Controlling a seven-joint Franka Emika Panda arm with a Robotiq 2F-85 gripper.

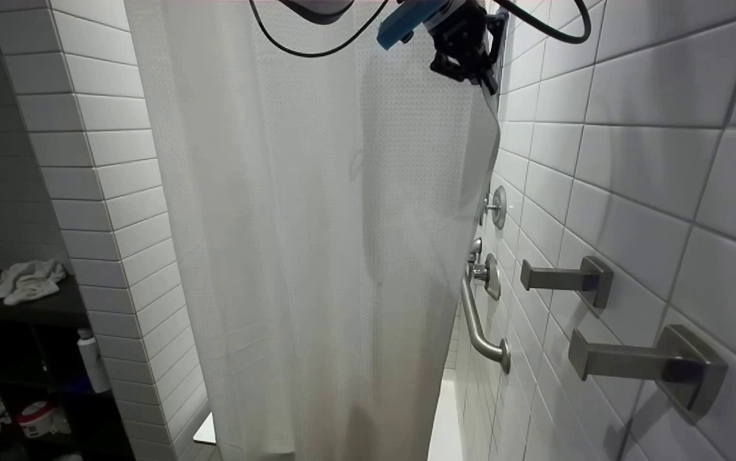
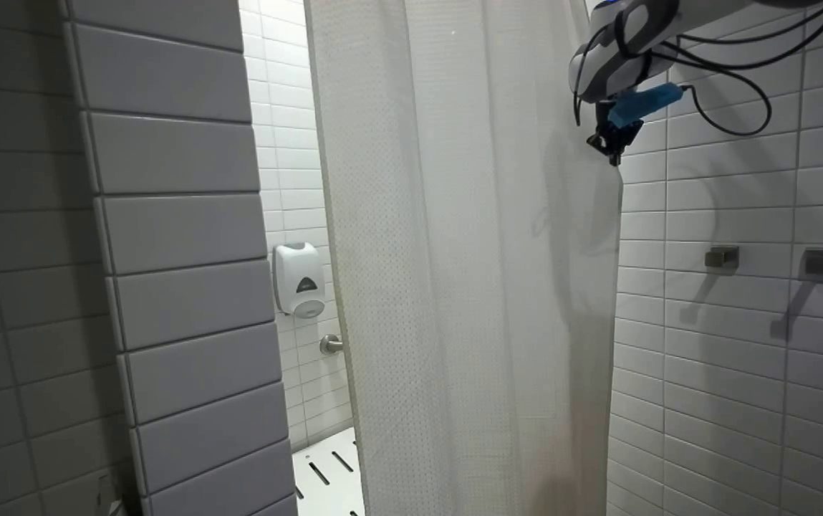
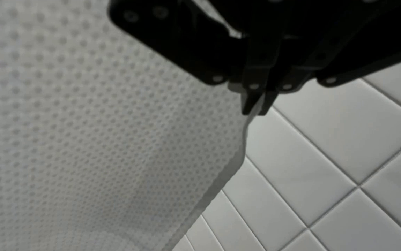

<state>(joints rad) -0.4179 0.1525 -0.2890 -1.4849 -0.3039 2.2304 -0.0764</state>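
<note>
A white, textured shower curtain [image 1: 323, 224] hangs across most of the opening; it also fills the middle of the view in an exterior view, where the curtain [image 2: 483, 251] leaves a gap along its far side. My black gripper [image 3: 257, 110] is shut on the curtain's free edge. In the wrist view the thin hem of the curtain [image 3: 116, 139] runs up between the fingertips and is pulled to a point there. From outside, the gripper [image 1: 491, 88] reaches down near the tiled wall, high on the curtain; the gripper [image 2: 614, 160] stands at the same edge.
Close by is the white tiled wall [image 1: 649, 160], with two metal hooks [image 1: 560, 278] jutting out. A grab bar [image 1: 478, 326] and shower valve [image 1: 499, 207] sit behind the curtain edge. Opposite stand a tiled pillar [image 2: 182, 229], soap dispenser [image 2: 300, 279], white slotted bench [image 2: 329, 473] and dark shelf [image 1: 41, 314].
</note>
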